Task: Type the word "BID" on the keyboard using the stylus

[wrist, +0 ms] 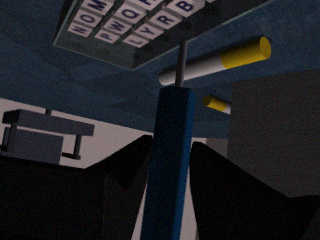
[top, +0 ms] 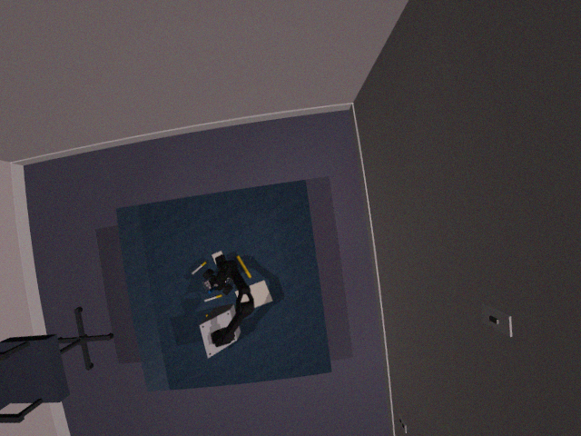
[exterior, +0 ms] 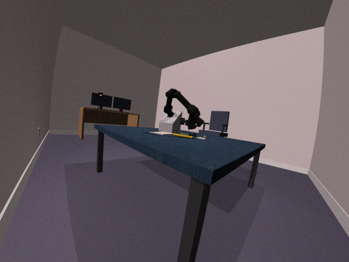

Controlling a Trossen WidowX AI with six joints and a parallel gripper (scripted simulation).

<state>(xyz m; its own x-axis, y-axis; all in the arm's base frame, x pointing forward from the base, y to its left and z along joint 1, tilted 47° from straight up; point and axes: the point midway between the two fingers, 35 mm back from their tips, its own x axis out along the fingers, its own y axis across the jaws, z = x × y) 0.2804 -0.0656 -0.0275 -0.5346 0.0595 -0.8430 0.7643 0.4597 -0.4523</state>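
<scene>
My gripper [wrist: 171, 147] is shut on the blue stylus [wrist: 169, 170], whose thin grey tip points up the wrist view. The tip overlaps the near border of the keyboard [wrist: 95, 52], below the B and R keys; whether it touches is unclear. The B key [wrist: 185, 6] is near the top edge, with the R key [wrist: 165, 19] to its left. No I or D key is readable in the wrist view. In the top view the arm hides most of the keyboard; the exterior view shows it as a dark slab [exterior: 192, 134] under the gripper.
A white and yellow stick [wrist: 205, 66] lies beside the keyboard, another [wrist: 216, 103] beyond it. A yellow stick [top: 243, 266] [exterior: 183, 136], a large pale pad [top: 263, 295] and a small white block [top: 216, 254] surround the arm. The pale robot base [top: 206, 340] [exterior: 165, 126] stands on the table.
</scene>
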